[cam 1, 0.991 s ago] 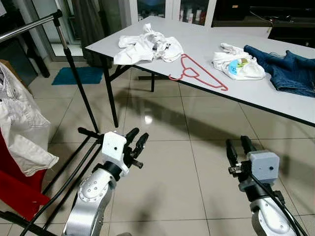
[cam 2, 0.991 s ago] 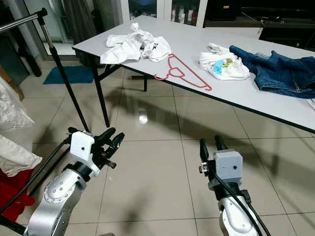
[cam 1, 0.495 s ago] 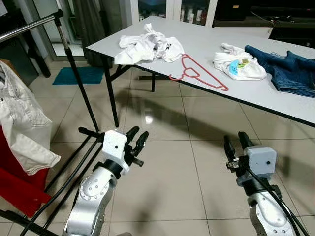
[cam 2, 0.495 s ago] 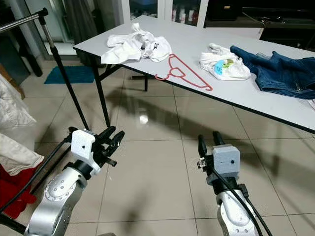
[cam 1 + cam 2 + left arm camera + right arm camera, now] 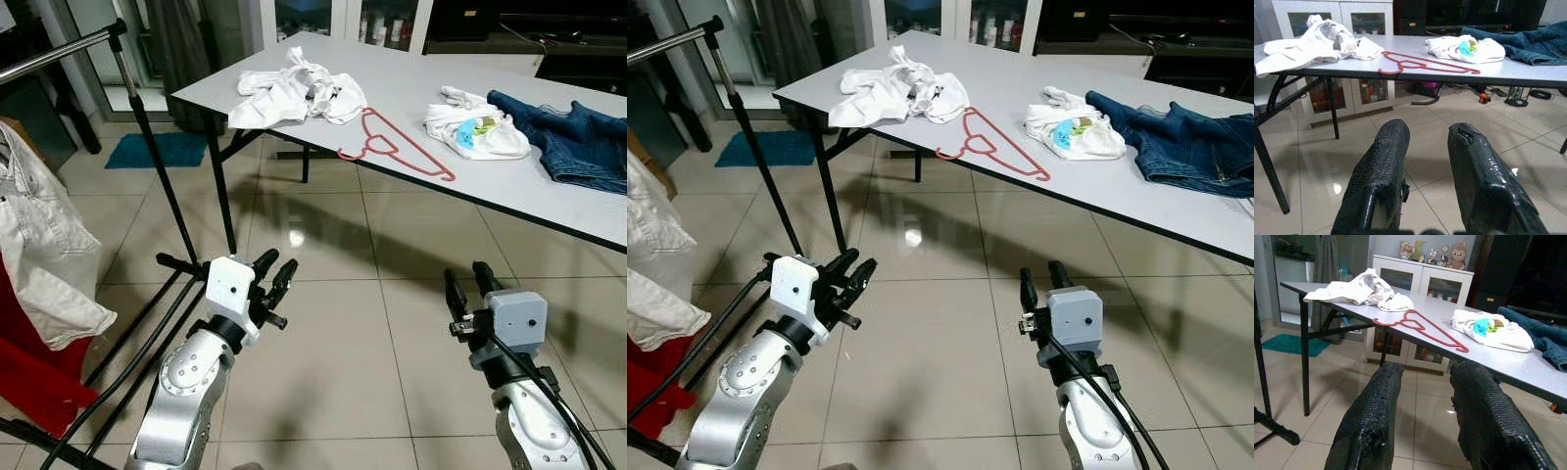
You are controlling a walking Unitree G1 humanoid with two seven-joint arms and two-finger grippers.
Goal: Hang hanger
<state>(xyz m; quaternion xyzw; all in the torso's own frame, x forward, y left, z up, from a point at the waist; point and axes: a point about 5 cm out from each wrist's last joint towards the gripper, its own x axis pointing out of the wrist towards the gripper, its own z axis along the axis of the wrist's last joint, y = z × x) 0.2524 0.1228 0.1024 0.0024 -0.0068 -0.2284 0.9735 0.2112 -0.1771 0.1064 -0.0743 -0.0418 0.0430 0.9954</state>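
A red hanger (image 5: 392, 144) lies flat near the front edge of a grey table (image 5: 411, 98), between a white garment (image 5: 294, 93) and a second white garment (image 5: 478, 134). It also shows as the red hanger (image 5: 1422, 64) and the red hanger (image 5: 1420, 328) in the wrist views. My left gripper (image 5: 274, 274) is held low above the tiled floor, well short of the table, open and empty. My right gripper (image 5: 468, 284) hangs at about the same height on the right, open and empty too.
A clothes rack (image 5: 137, 117) with a metal rail stands at the left, a white shirt (image 5: 39, 245) hanging over a red cloth (image 5: 29, 372). Blue jeans (image 5: 573, 137) lie at the table's right end. Black table legs (image 5: 220, 196) and rack feet (image 5: 176, 264) cross the floor.
The view has shifted slightly. Both grippers have kept nearly the same place, still open; the hanger has not moved.
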